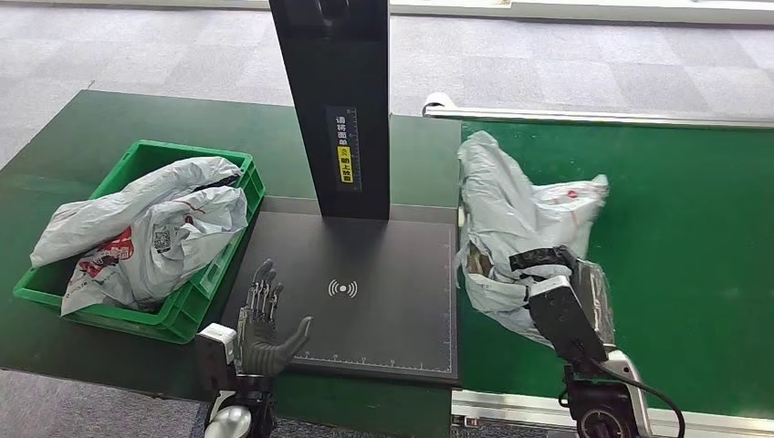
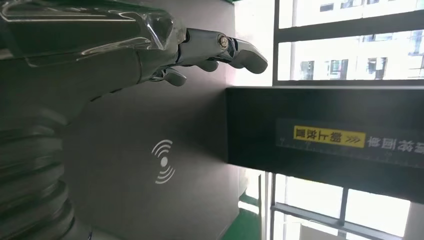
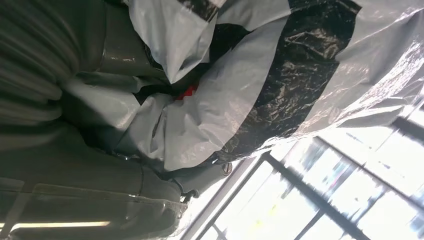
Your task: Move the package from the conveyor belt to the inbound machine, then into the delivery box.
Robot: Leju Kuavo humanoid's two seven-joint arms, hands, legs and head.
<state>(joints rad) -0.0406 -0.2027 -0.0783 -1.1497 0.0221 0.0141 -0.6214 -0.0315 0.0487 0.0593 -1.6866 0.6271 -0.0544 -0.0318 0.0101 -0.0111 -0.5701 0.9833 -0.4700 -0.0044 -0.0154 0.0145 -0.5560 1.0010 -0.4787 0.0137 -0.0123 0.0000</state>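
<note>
Right of centre in the head view, the right hand (image 1: 540, 266) grasps the package (image 1: 511, 214), a soft, light, slippery poly bag best held by a bunched fold, on the conveyor belt (image 1: 694, 274), while the left hand (image 1: 262, 321) hovers with fingers spread.

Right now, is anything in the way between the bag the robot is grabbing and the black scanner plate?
Nothing visible blocks it. The package in the right hand lies beside the plate; the left hand hovers at the plate's near left corner.
</note>
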